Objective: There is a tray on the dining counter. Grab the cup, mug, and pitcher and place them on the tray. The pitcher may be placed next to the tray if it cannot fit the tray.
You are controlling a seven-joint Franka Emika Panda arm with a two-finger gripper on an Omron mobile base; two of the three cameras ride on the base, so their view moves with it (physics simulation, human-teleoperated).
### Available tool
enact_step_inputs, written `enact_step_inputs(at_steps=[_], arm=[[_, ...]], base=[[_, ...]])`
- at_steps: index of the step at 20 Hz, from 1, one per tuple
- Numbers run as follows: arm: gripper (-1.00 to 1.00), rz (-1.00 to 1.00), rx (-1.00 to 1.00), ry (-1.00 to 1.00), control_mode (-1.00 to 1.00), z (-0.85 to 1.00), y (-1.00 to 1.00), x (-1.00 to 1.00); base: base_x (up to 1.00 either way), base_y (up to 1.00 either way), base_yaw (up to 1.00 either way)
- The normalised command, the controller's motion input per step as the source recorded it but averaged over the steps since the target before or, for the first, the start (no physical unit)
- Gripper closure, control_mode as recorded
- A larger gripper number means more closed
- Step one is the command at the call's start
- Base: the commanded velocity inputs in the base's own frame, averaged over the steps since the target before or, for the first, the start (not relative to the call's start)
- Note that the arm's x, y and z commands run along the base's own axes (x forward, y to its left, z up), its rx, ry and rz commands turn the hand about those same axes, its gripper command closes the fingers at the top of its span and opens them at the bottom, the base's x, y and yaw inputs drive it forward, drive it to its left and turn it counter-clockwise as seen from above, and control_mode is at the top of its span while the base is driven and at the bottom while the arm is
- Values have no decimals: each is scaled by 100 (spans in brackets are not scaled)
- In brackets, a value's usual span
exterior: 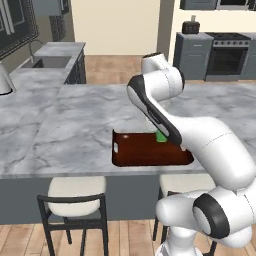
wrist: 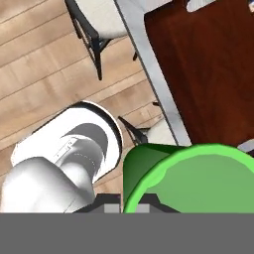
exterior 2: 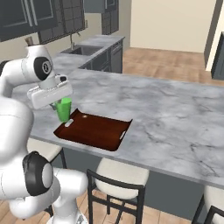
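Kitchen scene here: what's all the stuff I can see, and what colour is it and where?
cup: one, bright green, held just above the tray's near end
tray: one, dark reddish-brown, on the dining counter near its front edge
dining counter: one, grey-white marble, across the middle of the room
stools: several, cream seats on black frames, tucked under the counter's front
sink: one, grey, in the side counter at the far left
stove: one, dark, against the far wall on the right
floor: light wood planks
gripper: one, white, shut on the cup's rim
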Motion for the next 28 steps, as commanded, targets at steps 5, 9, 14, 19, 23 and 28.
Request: enact_step_inputs(at_steps=[5,9,14,19,23,28], arm=[[100,37,5,0,-100,-37,4,30],[100,35,6,0,-100,-39,5,23],[100,34,5,0,-100,-36,2,30],[100,31,3,0,-100,-27,0,33],[100,28,0,-5,-100,-20,0,37],[100,23,0,-5,-100,-7,0,20]], base=[[0,0,0],[0,0,0],[0,0,0],[0,0,0],[0,0,0],[0,0,0]])
